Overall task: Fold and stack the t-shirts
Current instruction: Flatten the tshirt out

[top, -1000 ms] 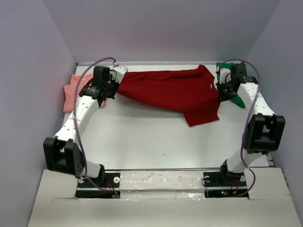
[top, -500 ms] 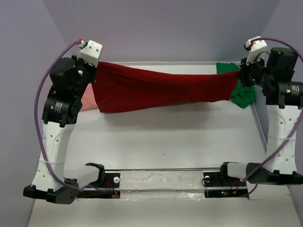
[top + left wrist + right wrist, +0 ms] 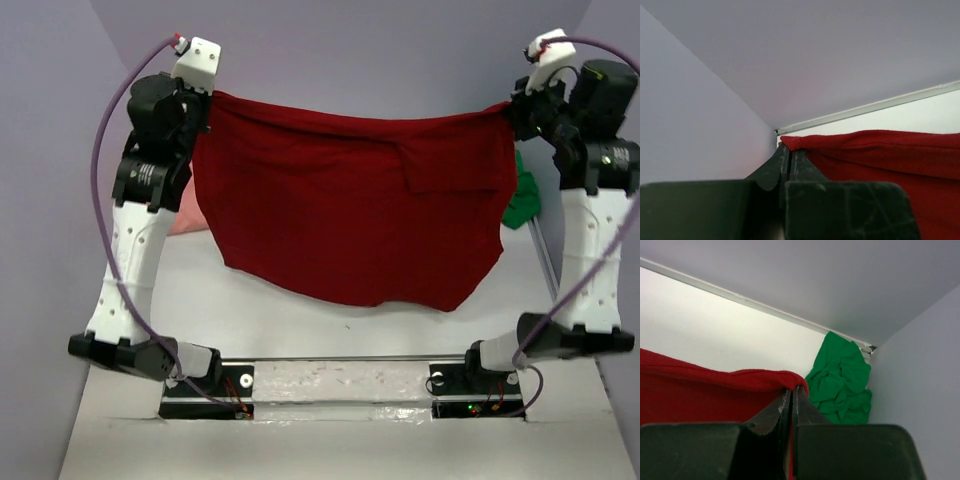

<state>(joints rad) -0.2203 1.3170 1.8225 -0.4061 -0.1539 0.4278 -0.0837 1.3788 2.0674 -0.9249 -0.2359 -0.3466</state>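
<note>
Overhead view. The dark red t-shirt (image 3: pixel 350 220) hangs spread like a curtain above the table (image 3: pixel 330 330), held by its top edge at two corners. The left gripper (image 3: pixel 207 97), raised at about 10 o'clock, is pinched closed on the left top corner. The right gripper (image 3: pixel 512 108), raised at about 2 o'clock, is pinched closed on the right top corner. The top edge sags slightly between them, and the lower hem hangs as an uneven curve toward 6 o'clock. A folded-over patch of cloth shows below the top edge at about 1 o'clock.

The salmon pink t-shirt (image 3: pixel 190 220) shows only as a sliver at 9 o'clock, between the left arm and the red cloth. The bright green t-shirt (image 3: pixel 522 205) lies crumpled at 3 o'clock, partly hidden by the red cloth.

Wrist views. Each pair of fingers meets tightly on a bunched red hem. The right wrist view shows the green t-shirt in the table's far corner against the wall.
</note>
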